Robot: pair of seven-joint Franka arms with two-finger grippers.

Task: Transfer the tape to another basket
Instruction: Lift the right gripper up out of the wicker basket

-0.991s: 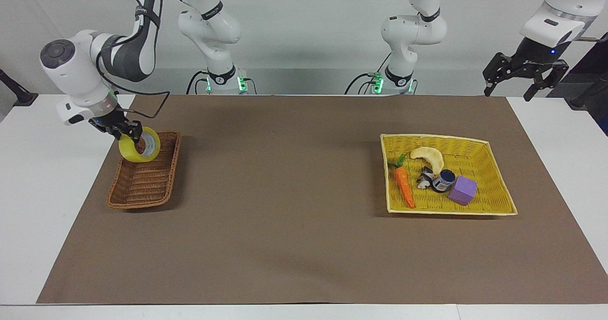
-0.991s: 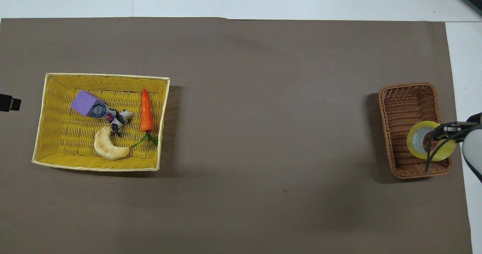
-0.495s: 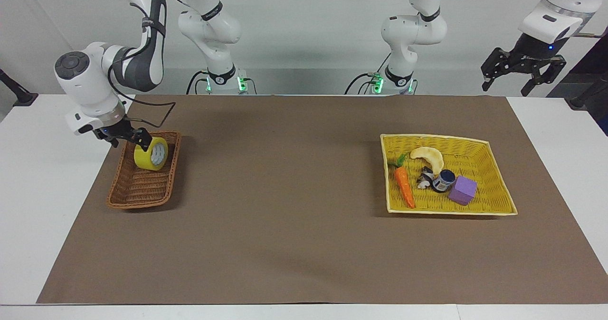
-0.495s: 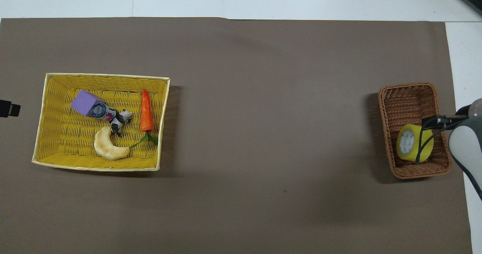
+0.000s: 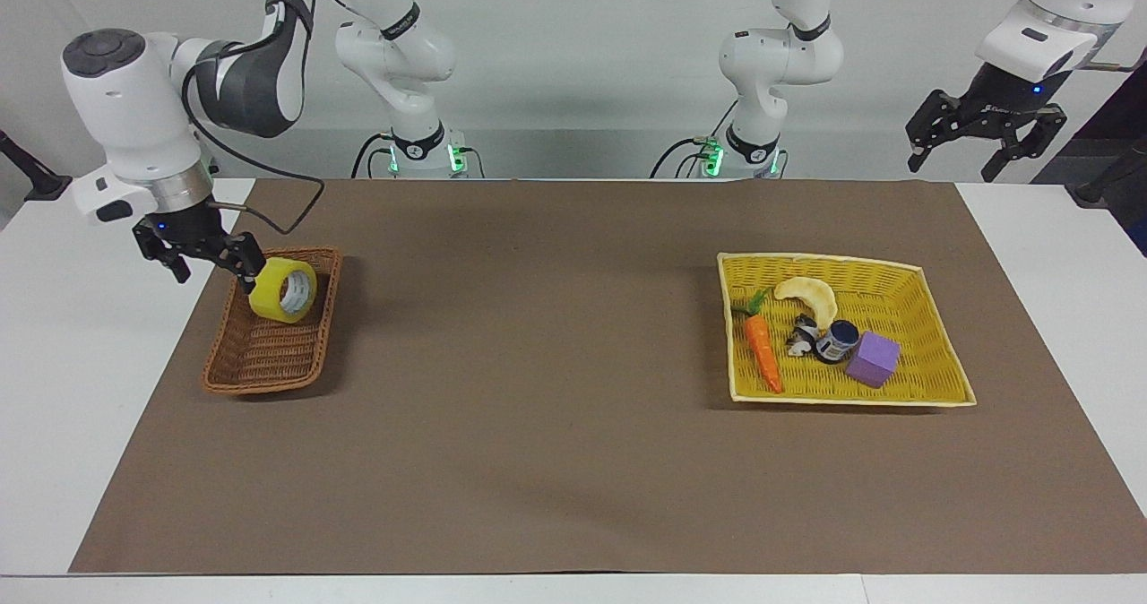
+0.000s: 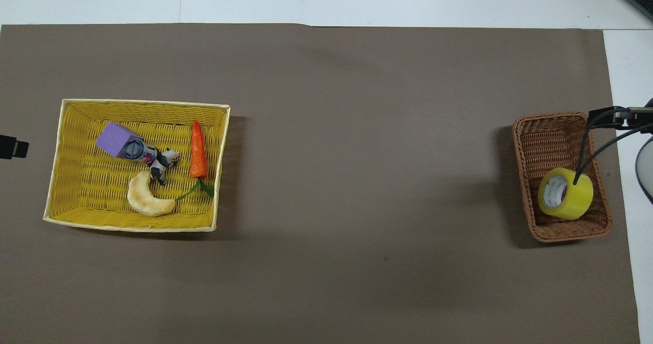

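Now the tape lies in the dark wicker basket, tilted on its side at the end of the basket nearer to the robots, its white core showing. My right gripper hangs well above the roll and the basket, fingers spread apart and holding nothing; one fingertip looks close to the roll, but I judge it free of it. My left gripper waits high at the left arm's end of the surface, its fingers open and empty too.

As I read it, the placing step is done: the roll sits in the basket it was meant for, well apart from the yellow woven tray. What remains is the retreat. The next move calls for carrying my right fingers on away, clear of the rim, so I don't nudge the roll, which could turn on its round edge, or drag the light basket along.

The surface is a white table covered by a brown mat. The yellow tray toward the left arm's end holds a toy carrot, a pale crescent-shaped pastry, a small dark-lidded jar, a little black-and-white figure and a purple cube. A plain pale wall stands at the robots' end of the room.
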